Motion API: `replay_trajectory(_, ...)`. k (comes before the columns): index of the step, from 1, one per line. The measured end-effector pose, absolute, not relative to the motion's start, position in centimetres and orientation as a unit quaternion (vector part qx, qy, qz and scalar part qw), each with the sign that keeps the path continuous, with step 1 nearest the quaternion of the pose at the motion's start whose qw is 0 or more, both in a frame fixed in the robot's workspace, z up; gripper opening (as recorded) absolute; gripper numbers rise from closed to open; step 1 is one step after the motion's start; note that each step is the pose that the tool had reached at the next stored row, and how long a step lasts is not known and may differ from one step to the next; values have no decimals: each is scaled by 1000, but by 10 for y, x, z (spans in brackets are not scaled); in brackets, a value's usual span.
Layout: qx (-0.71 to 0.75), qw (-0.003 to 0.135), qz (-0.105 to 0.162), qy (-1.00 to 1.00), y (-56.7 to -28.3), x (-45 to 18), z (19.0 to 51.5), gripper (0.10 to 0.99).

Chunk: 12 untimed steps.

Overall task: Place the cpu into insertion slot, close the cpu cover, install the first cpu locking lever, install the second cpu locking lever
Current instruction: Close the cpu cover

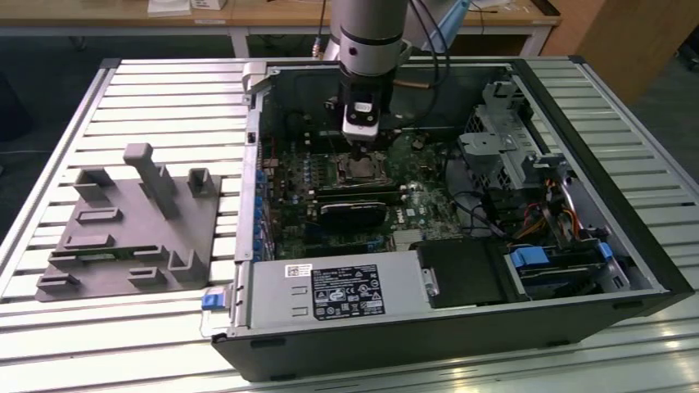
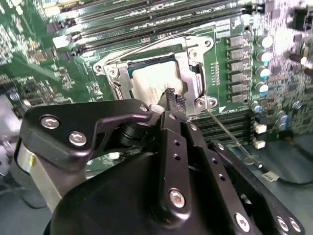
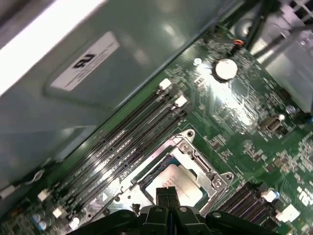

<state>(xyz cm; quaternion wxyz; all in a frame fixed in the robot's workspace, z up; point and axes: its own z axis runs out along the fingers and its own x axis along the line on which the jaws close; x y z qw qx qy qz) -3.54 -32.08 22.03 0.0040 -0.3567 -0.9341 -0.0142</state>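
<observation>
The cpu (image 2: 149, 81) lies pale and flat in the insertion slot (image 1: 358, 169) on the green board, also seen in the first wrist view (image 3: 178, 178). The silvery cpu cover (image 2: 193, 61) lies down around it as a frame (image 3: 198, 156). One thin wire lever (image 2: 234, 142) sticks out from the socket's corner over the black memory slots. Another wire lever (image 2: 146, 46) runs along the socket's opposite side. My gripper (image 2: 172, 99) is shut with nothing in it. Its tips (image 3: 166, 193) hover at the cover's edge, by the cpu's corner; contact cannot be told.
The open computer case (image 1: 611, 205) walls in the board, with a power supply (image 1: 327, 299) at the front and drive bays (image 1: 546, 262) on the exterior view's right. Long memory slots (image 3: 122, 142) flank the socket. A grey fixture block (image 1: 131, 229) stands outside the case.
</observation>
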Motion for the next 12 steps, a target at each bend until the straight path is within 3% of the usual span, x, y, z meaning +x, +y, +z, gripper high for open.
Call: replay_trajectory(12, -252, 6, -14, -967, -321, -35, 220, 106)
